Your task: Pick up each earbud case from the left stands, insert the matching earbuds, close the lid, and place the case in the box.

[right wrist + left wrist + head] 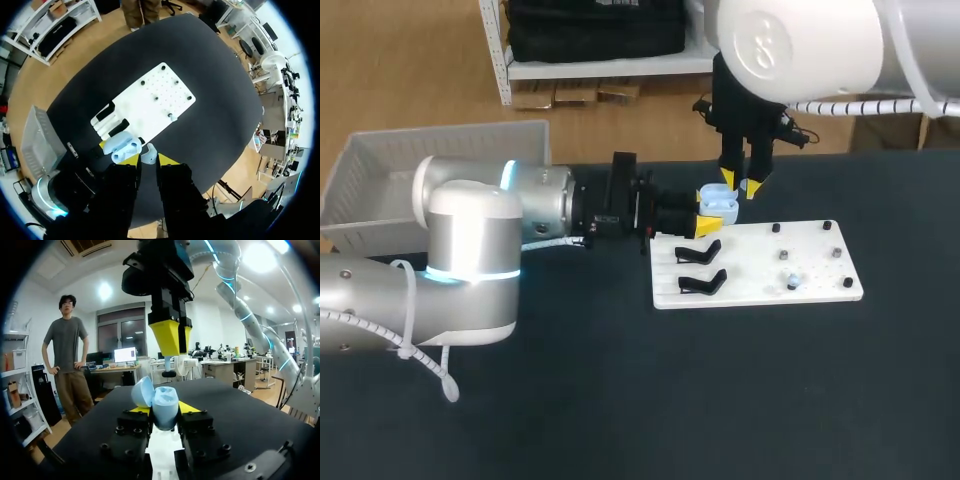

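Left gripper [164, 410] sits closest to its wrist camera, narrowed onto the earbud case [165, 401], with one yellow tip pressed against each side of the pale blue shell. The case is held clear of the counter [720, 400], and its lid [142, 391] is swung open to one side. My left arm comes in low across the counter. The case is at the far left corner of the white board [800, 240].

My right gripper [148, 159] hangs directly above the open case, fingers pointing down. Its fingers stand narrow, with a small pale blue earbud [149, 153] pinched between the yellow tips, just beside the case and not yet in it.

On the board, two black stands [699, 251] lie near the left edge, both unoccupied. A second earbud [792, 281] rests on the right half of the board, among small dark pegs. A white box [380, 165] stands at the far left corner of the counter, well apart from the board.
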Action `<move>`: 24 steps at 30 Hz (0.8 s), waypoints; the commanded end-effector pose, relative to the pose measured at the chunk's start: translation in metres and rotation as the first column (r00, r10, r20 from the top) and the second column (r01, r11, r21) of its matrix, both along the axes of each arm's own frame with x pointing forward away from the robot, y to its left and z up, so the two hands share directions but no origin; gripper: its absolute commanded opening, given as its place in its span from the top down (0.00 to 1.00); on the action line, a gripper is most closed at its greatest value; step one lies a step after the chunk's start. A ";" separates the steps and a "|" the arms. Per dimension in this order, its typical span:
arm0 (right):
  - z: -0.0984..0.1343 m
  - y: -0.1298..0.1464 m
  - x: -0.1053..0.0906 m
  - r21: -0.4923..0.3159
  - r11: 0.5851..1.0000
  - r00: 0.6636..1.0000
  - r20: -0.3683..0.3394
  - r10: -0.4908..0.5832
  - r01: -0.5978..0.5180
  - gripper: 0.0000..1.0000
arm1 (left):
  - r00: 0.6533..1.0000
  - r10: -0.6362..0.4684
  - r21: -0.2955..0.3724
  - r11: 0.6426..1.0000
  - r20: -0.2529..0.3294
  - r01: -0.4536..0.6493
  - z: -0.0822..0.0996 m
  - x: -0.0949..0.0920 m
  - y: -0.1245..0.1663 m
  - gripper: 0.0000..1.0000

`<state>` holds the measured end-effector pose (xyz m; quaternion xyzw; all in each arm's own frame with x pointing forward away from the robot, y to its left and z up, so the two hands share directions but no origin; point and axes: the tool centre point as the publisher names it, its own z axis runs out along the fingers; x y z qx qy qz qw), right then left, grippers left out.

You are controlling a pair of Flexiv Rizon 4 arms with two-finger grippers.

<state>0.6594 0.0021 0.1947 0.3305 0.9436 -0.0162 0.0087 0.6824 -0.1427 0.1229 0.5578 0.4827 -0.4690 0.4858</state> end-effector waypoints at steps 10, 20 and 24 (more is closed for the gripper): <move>-0.003 0.008 0.000 0.001 1.000 1.000 -0.004 -0.027 0.027 1.00 | 1.000 0.007 -0.004 1.000 0.004 -0.007 -0.001 -0.001 -0.001 1.00; -0.003 0.021 -0.001 0.028 0.997 0.997 0.011 -0.075 0.074 1.00 | 1.000 0.007 -0.004 1.000 0.004 -0.007 -0.001 -0.001 -0.001 1.00; -0.006 0.023 -0.001 0.015 0.998 0.998 0.003 -0.063 0.063 1.00 | 1.000 0.007 -0.004 1.000 0.004 -0.007 -0.001 -0.001 -0.001 1.00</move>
